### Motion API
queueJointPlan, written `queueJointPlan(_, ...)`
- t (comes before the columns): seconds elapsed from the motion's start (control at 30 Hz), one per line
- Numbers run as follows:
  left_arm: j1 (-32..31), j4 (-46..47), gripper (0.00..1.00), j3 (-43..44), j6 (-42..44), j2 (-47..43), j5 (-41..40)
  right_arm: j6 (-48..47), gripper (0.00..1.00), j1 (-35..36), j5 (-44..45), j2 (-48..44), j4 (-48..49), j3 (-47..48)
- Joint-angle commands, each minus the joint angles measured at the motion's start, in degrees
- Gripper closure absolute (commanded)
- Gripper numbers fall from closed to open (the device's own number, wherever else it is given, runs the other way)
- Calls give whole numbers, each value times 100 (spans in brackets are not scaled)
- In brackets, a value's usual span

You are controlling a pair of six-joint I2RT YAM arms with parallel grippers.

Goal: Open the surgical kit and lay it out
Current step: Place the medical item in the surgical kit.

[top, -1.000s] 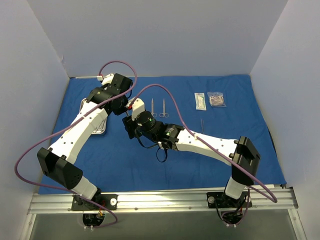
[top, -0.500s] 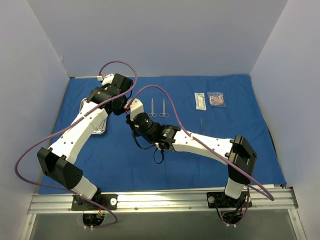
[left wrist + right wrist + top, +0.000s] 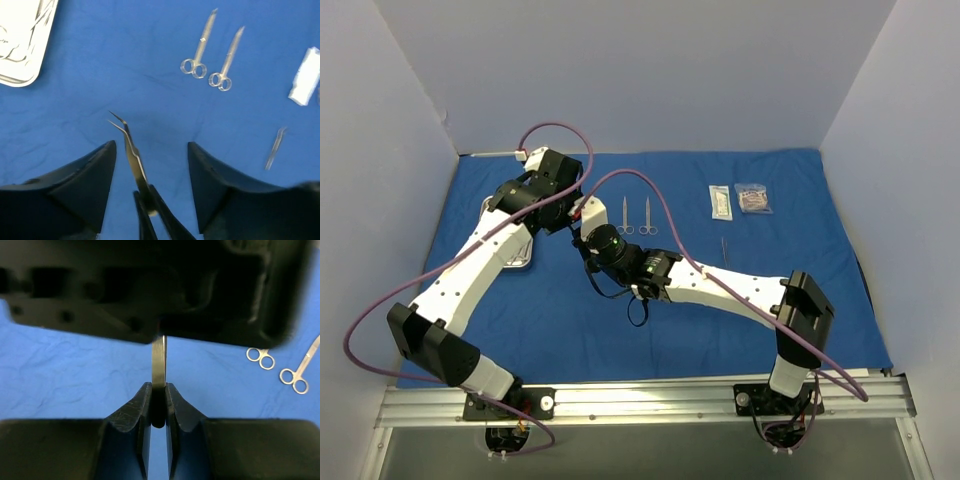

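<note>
tweezers (image 3: 158, 360) pinched edge-on by right gripper (image 3: 158, 407), held above cloth (image 3: 75, 125); left gripper (image 3: 152, 150) jaws stood wide, clear of tool. handover judged, so it can be laid beside clamps (image 3: 202, 42).

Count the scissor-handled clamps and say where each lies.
2. One clamp and a second clamp lie side by side on the blue cloth. The left arm and right arm may hide others.

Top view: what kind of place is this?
Likely a robot test cell: plain panels box in the blue cloth, and the left arm and right arm are bolted to a metal rail.
</note>
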Motion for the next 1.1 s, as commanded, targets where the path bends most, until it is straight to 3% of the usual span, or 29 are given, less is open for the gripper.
queueJointPlan(0.0,5,824,31,-87,236,-482,211,248,100,-159,-183,-421,234,-52)
queueJointPlan(0.07,57,1324,20,-332,464,-736,404,476,100,-343,-481,-588,348,-183)
queueJointPlan(0.13,127,1730,16,-561,649,-1070,649,774,100,-597,-892,-789,471,-350)
queueJointPlan(0.27,408,3108,14,-1351,851,-1738,1238,1187,100,-1063,-1840,-1097,963,-702)
queueJointPlan(0.4,839,3832,12,-2028,922,-2248,2002,1417,100,-1319,-2485,-1326,1227,-860)
queueJointPlan(0.67,1139,5334,11,-2513,685,-2196,3743,1769,100,-1644,-3575,-1564,1781,-1045)
queueJointPlan(0.93,1156,5309,12,-2434,676,-1985,3727,1892,100,-1838,-3901,-1669,1914,-1133)
queueJointPlan(1.07,1156,5073,19,-2303,685,-1907,3508,1830,100,-1846,-3901,-1669,1852,-1133)
